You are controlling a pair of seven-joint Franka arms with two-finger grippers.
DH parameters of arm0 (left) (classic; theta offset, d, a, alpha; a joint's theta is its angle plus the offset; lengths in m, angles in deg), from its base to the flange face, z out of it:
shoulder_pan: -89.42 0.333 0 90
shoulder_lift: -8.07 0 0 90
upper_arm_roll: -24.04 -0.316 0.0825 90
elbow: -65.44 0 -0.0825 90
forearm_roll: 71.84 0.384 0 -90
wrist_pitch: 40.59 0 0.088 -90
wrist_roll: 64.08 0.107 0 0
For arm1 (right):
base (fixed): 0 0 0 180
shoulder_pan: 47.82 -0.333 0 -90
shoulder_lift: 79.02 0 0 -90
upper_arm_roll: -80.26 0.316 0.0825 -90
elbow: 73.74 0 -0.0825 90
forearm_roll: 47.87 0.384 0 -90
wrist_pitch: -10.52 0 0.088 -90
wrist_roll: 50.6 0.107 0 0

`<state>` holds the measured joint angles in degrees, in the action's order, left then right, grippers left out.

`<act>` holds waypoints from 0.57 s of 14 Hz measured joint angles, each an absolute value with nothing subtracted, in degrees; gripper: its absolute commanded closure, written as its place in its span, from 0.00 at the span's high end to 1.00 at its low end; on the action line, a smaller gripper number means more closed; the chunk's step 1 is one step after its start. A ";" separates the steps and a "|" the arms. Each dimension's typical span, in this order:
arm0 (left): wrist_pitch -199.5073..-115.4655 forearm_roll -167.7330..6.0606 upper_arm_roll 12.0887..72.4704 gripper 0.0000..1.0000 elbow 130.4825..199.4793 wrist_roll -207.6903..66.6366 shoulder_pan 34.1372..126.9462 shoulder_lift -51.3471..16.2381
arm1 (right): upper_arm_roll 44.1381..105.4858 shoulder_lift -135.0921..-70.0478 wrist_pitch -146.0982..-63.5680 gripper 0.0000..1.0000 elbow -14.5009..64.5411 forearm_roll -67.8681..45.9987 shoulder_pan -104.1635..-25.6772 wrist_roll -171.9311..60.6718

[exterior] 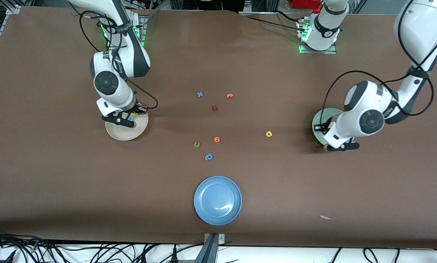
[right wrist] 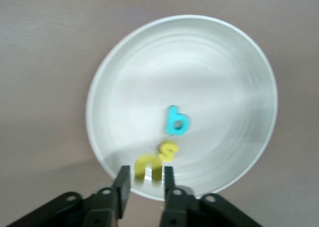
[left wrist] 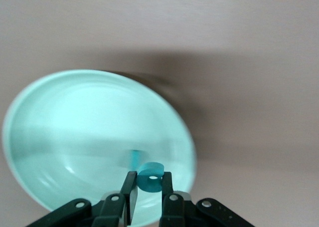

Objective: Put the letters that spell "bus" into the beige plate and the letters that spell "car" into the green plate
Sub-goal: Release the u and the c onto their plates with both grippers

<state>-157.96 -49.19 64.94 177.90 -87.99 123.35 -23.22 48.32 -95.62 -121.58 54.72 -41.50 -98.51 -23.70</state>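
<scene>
On the brown worktop three plates are sitting, seven loose letters between them, while the left pincer is pinching a teal letter over the green plate and the right pincer, part open, is straddling the yellow u over the beige plate.

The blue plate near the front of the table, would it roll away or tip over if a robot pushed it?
Probably neither. The blue plate looks round but shallow and lies flat on the table, so a push would likely slide it. Its surface shows a shine, so it may be slippery for two thin fingers. It looks stiff, not bendy, and far heavier than the small letters.
</scene>
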 measured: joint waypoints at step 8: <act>-157.43 -43.21 60.84 0.71 178.01 -81.62 124.85 -25.65 | 47.89 -91.63 -107.06 1.00 43.97 -41.54 -98.88 -24.41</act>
